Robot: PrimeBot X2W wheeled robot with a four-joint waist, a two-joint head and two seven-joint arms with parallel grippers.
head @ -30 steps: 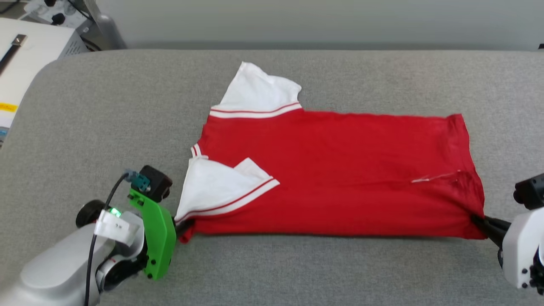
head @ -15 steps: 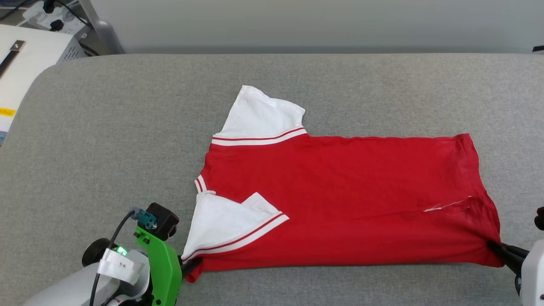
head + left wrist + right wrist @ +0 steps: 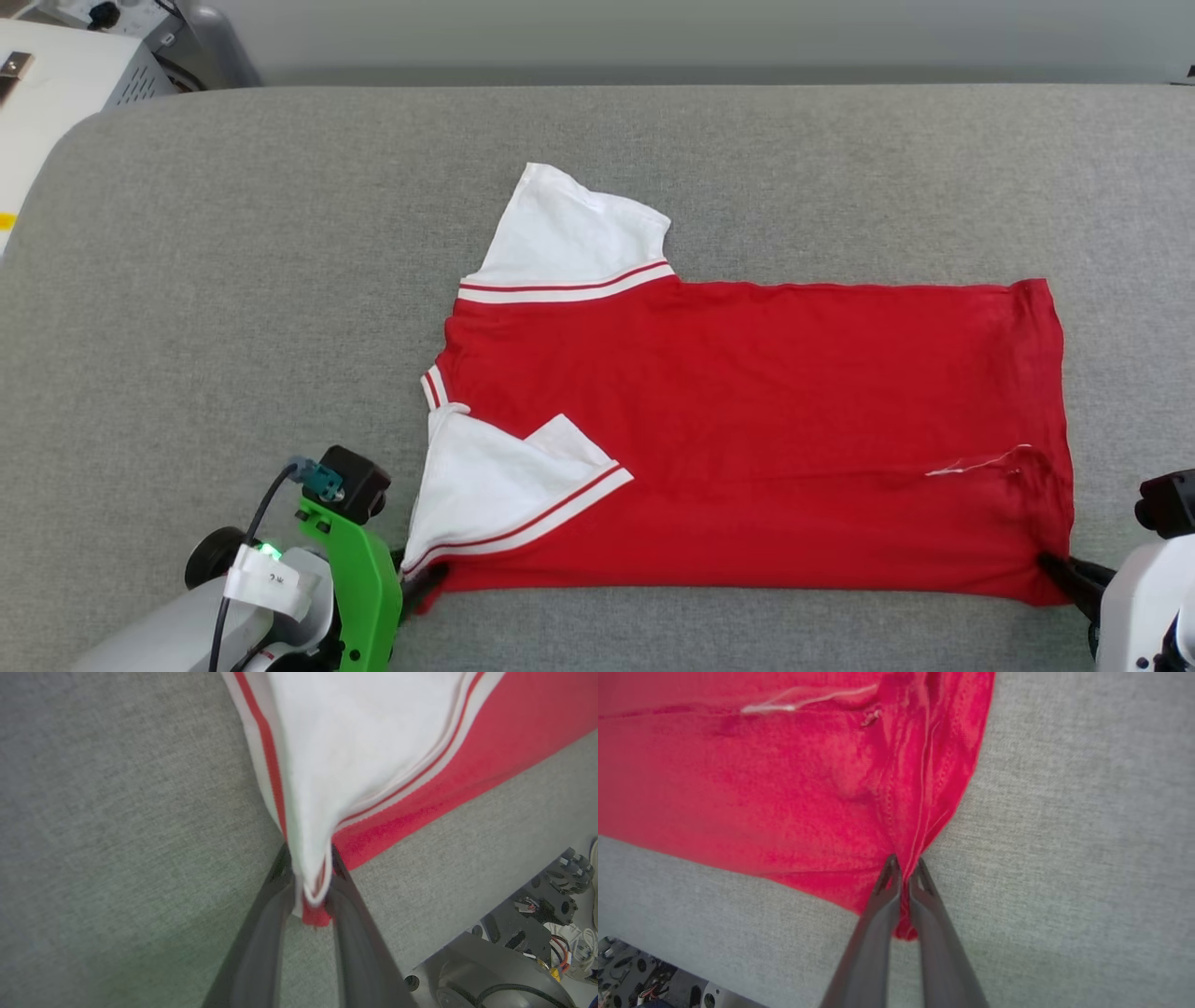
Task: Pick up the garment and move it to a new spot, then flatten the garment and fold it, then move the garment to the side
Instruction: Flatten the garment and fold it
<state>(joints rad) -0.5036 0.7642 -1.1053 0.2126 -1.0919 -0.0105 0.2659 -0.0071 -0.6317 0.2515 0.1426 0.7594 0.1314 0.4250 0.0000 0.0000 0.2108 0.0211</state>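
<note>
The garment [image 3: 747, 420], a red jersey with white sleeves and red-white trim, lies spread flat on the grey padded table [image 3: 187, 280], collar end to the left. My left gripper [image 3: 420, 583] is at its near left corner. In the left wrist view the left gripper [image 3: 308, 851] has its jaws a little apart, and the bunched white sleeve and red corner of the garment [image 3: 364, 742] still lie between them. My right gripper [image 3: 1050, 563] is at the near right hem corner. The right wrist view shows the right gripper [image 3: 905, 858] shut on that red fold of the garment [image 3: 761, 788].
A white equipment box [image 3: 56, 84] stands off the table's far left corner. Bare grey padding [image 3: 840, 168] runs behind the garment and along the near edge. The robot's base [image 3: 514, 952] shows below the table edge in the left wrist view.
The head view has shifted. The garment's right hem now lies straighter and flatter. Both grippers stay at the near corners.
</note>
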